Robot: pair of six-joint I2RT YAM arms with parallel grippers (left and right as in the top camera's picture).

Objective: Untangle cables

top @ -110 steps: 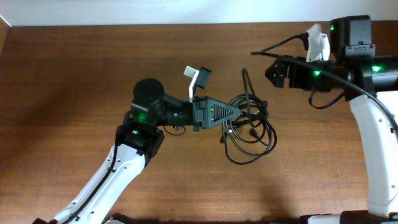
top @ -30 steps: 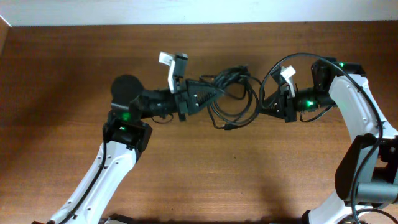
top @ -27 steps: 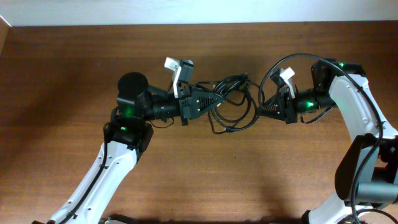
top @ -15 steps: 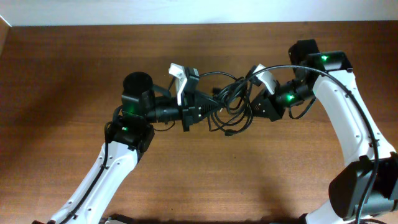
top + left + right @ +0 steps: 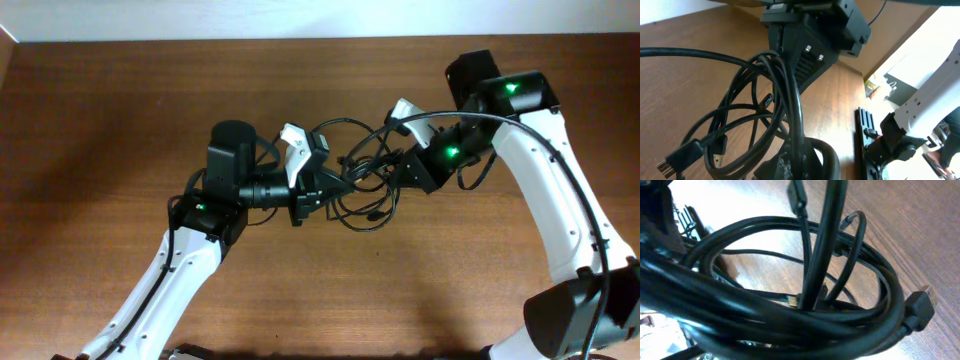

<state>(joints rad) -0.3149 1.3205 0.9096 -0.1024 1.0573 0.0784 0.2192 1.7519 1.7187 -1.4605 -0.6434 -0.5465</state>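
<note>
The left pincer (image 5: 336,182) and right pincer (image 5: 402,171), each clamped on the tangled thin black cables (image 5: 368,206) slung between them, have closed in above the brown wooden tabletop (image 5: 100,120); the slackened loops look unseparated.

the cables (image 5: 366,192), several thin black cords tangled in one bundle of overlapping loops, hang over mid-counter (image 5: 120,120) between the left end effector (image 5: 338,180) and right end effector (image 5: 398,172), both clamped on the bundle, with slack loops sagging and one plug end (image 5: 676,162) dangling free.
</note>
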